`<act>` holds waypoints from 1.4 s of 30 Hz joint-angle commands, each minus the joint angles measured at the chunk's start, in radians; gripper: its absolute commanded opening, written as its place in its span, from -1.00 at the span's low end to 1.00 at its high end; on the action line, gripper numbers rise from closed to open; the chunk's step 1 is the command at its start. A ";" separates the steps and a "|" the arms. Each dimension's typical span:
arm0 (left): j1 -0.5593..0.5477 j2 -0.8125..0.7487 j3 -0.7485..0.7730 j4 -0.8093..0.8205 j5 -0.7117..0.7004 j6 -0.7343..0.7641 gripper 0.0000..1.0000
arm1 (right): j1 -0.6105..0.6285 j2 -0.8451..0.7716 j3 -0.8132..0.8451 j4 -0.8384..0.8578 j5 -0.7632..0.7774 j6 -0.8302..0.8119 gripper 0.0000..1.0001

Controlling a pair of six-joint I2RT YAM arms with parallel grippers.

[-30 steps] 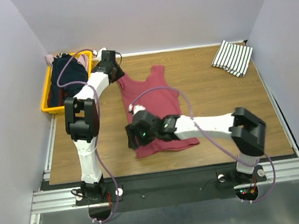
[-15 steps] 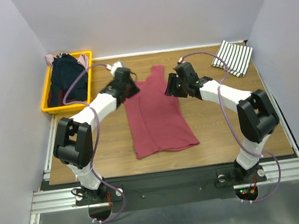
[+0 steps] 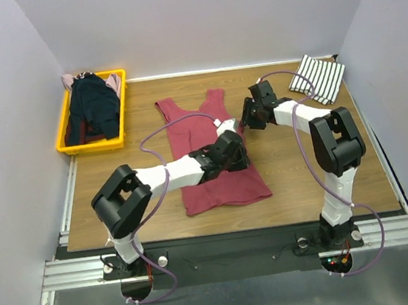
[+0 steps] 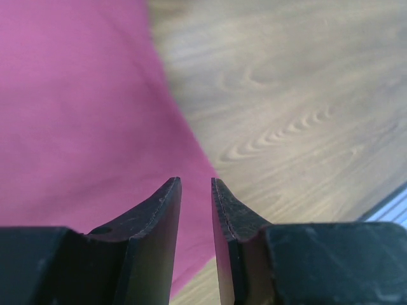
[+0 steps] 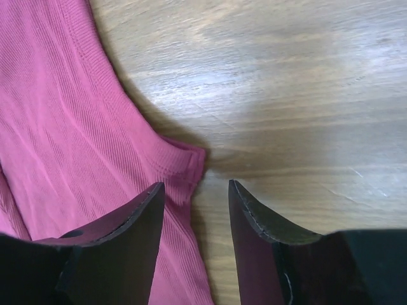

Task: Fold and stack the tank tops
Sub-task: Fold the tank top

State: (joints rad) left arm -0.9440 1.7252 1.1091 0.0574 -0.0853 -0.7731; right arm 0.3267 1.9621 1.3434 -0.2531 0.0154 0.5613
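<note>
- Left claw (image 4: 196, 185): fingers only a narrow gap apart with nothing between them. It hangs over the right side edge of the dark red tank top (image 4: 76, 114), with bare counter (image 3: 302, 163) just beside it.
- Right claw (image 5: 196, 187): spread wider and empty, tips just short of the top's right armhole corner.
- The red top lies flat mid-counter, straps toward the far wall and hem toward the near edge.
- Handling, my guess: thin ribbed knit, light and limp, so it will drape and drag rather than hold shape. I'd pinch it at the armhole corner and lower on the same side edge. One finger has to slip under the cloth against the wood.
- Around: the striped tank top (image 3: 318, 77) lies folded at the far right corner, well apart. The yellow bin (image 3: 62, 136) at far left holds the navy top (image 3: 90, 107) and a pink one (image 3: 69, 81).
- In the way: my left arm reaches across the red top's middle, and both claws work the same side, near each other, so I'm watching for a bump.
</note>
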 commanded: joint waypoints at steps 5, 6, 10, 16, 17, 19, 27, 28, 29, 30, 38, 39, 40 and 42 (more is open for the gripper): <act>-0.098 0.106 0.037 0.022 -0.056 -0.034 -0.38 | 0.008 0.061 0.056 0.018 -0.009 -0.001 -0.06; -0.102 0.117 0.037 0.021 -0.054 -0.037 -0.42 | 0.008 0.067 0.062 0.018 -0.005 0.000 -0.08; -0.137 0.135 0.043 0.015 -0.060 -0.038 -0.45 | 0.008 0.098 0.079 0.017 0.017 -0.001 -0.27; -0.187 0.143 0.055 -0.001 -0.073 -0.023 -0.45 | 0.002 0.104 0.080 0.017 0.115 -0.020 -0.83; -0.190 0.148 0.055 -0.008 -0.073 -0.025 -0.45 | 0.000 0.100 0.077 0.017 0.124 -0.029 -0.85; -0.199 0.158 0.049 -0.030 -0.083 -0.029 -0.45 | -0.006 0.086 0.071 0.017 0.158 -0.040 -0.87; -0.228 0.154 -0.014 -0.106 -0.106 -0.054 -0.57 | -0.011 -0.017 -0.019 0.017 0.210 -0.063 -0.90; -0.233 0.152 -0.018 -0.116 -0.108 -0.055 -0.59 | -0.011 -0.028 -0.032 0.017 0.209 -0.060 -0.90; -0.234 0.148 -0.034 -0.120 -0.110 -0.060 -0.62 | -0.011 -0.041 -0.044 0.018 0.209 -0.060 -0.90; -0.237 0.142 -0.041 -0.123 -0.113 -0.064 -0.63 | -0.011 -0.064 -0.059 0.018 0.205 -0.060 -0.91; -0.271 0.028 -0.189 -0.136 -0.071 -0.080 -0.77 | -0.009 -0.204 -0.242 0.029 0.205 -0.038 -0.92; -0.279 0.014 -0.201 -0.139 -0.067 -0.081 -0.77 | -0.011 -0.218 -0.257 0.031 0.213 -0.038 -0.92; -0.292 -0.012 -0.224 -0.146 -0.065 -0.087 -0.77 | -0.011 -0.238 -0.272 0.034 0.230 -0.040 -0.92; -0.303 -0.035 -0.238 -0.148 -0.059 -0.091 -0.77 | -0.011 -0.246 -0.276 0.035 0.247 -0.043 -0.92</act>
State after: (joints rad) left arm -1.2156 1.7363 0.9298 0.0170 -0.1604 -0.8593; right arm 0.3218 1.7721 1.0790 -0.2432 0.2047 0.5205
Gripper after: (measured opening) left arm 0.123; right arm 0.086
